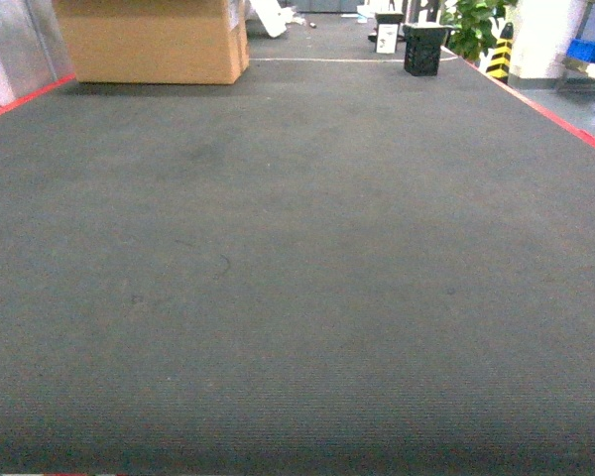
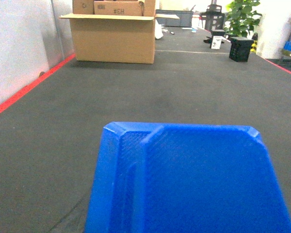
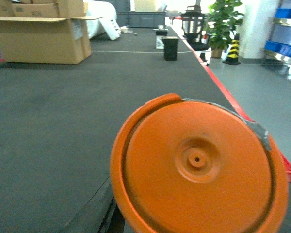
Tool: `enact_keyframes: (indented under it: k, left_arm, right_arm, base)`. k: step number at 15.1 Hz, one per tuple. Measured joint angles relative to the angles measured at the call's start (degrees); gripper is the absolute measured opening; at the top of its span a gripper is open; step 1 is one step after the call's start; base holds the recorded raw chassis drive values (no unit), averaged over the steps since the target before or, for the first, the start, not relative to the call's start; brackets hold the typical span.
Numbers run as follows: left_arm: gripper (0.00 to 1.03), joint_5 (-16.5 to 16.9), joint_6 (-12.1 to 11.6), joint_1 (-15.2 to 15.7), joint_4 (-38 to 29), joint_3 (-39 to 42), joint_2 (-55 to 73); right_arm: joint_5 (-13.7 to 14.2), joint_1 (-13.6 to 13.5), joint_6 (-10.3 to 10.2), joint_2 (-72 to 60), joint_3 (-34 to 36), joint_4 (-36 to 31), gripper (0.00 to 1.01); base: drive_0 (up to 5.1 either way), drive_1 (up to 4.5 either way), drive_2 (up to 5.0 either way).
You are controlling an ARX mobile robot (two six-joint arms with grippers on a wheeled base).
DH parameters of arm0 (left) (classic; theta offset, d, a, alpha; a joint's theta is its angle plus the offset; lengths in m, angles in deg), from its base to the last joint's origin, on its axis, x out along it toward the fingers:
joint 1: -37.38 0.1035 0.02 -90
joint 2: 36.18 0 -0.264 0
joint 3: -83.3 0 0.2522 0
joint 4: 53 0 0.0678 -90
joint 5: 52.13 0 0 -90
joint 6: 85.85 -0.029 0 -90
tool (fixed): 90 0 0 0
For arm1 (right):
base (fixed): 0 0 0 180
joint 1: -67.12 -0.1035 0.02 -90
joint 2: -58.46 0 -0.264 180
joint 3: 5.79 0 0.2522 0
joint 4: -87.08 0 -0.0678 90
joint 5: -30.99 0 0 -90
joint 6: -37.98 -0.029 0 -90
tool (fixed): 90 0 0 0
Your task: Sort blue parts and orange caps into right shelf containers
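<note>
One blue part (image 2: 189,179), a flat plastic piece with clipped corners, a raised rim and a fine grid texture, fills the bottom of the left wrist view. One orange cap (image 3: 199,165), round with a central dimple and a stepped rim, fills the right wrist view, above the floor (image 1: 297,278) near its red right edge. Neither tool shows, so its grip cannot be told. One cardboard box (image 1: 154,40) stands at the floor's far left.

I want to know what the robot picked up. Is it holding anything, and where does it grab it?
Probably: a blue part fills the left wrist view and an orange cap the right. No fingers show, so the grip spots cannot be told.
</note>
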Motion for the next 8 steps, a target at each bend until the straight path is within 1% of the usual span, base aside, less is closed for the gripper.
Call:
enact_keyframes:
  k: [2,3,4,5,6,8]
  left_arm:
    - [0.43,0.79,0.00,0.59,0.00,0.74,-0.87]
    - [0.43,4.24,0.02,3.21,0.20,1.68,-2.14]
    - [0.43,7.30,0.02,7.67,0.44,2.73,-3.41]
    - [0.43,6.78,0.20,8.17,0.55,3.45,-4.22]
    - [0.43,7.96,0.15,7.89,0.90,4.13,-5.25]
    - [0.43,7.89,0.15,7.58,1.57,5.49,-7.23]
  right_arm:
    - [-0.11,-0.33,0.02,0.57,0.63,-0.17,0.45]
    - [-0.07,-0.24,0.02,1.29,1.60,-0.20,0.45]
    - [-0.07,-0.24,0.04,4.92,2.08,4.66,0.45]
    - [-0.07,-0.24,0.07,8.55,3.50,6.05,0.45]
    - [-0.09,-0.24,0.09,9.40,3.69,5.29,0.45]
    - [-0.07,-0.24,0.13,9.90,4.74,5.20,0.45]
  base:
    - [0.0,0.00,0.0]
    - [0.0,0.00,0.0]
    - [0.0,0.00,0.0]
    - [0.0,0.00,0.0]
    - [0.0,0.00,0.0]
    - [0.0,0.00,0.0]
